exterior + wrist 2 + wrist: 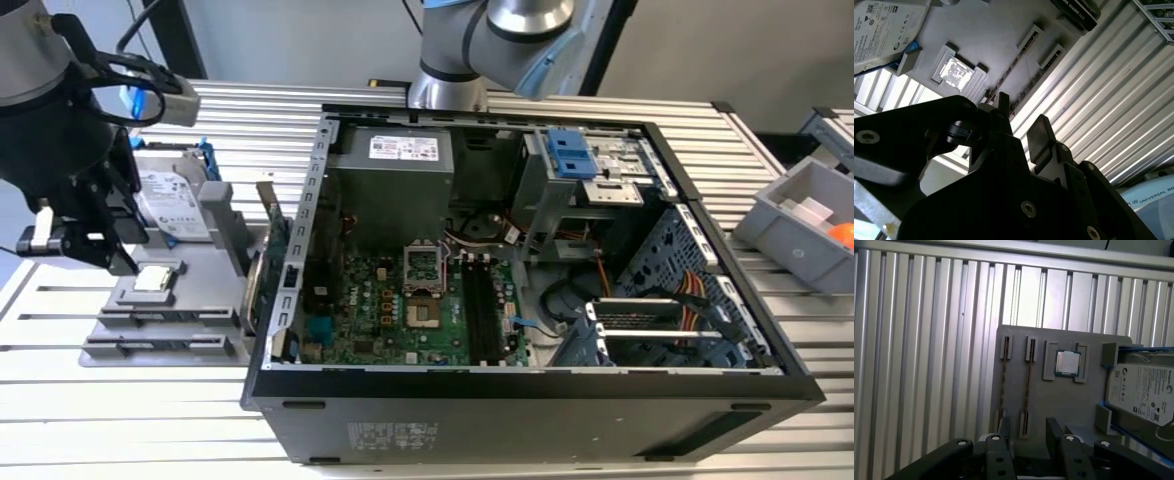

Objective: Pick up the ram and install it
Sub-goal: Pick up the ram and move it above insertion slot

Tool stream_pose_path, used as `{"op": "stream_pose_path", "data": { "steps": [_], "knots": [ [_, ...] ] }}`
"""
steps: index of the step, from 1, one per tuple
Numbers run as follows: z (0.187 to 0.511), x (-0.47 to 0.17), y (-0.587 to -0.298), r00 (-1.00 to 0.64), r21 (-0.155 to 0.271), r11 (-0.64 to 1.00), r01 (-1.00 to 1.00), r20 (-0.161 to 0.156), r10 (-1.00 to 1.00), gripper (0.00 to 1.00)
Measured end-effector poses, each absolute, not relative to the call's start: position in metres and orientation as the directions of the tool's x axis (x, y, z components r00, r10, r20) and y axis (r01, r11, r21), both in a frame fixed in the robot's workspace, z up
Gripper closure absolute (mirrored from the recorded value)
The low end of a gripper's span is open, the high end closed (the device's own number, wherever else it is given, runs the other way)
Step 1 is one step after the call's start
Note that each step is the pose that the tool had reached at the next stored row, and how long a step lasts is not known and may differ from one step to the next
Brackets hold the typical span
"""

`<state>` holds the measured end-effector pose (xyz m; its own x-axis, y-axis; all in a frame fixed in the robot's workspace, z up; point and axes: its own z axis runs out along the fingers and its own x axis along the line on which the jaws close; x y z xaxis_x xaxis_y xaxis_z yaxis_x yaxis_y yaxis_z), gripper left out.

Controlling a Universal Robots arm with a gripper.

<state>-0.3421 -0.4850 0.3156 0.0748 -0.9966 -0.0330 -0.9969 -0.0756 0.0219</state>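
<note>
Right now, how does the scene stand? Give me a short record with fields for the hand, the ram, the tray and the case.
hand: open, empty, over the tray, in line with the ram
ram: on edge in its tray holder, untouched
second stick: in the holder beside it
tray: grey, also carries a processor and a hard drive
computer case: open, motherboard exposed
task state: ram not yet picked up
</note>
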Motion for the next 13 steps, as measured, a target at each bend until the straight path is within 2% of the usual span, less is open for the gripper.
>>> {"op": "stream_pose_path", "data": {
  "steps": [13],
  "knots": [
    [0.3116, -0.3421, -0.485, 0.075, 0.022, -0.076, -0.997, -0.033, -0.997, 0.0]
  ]
}}
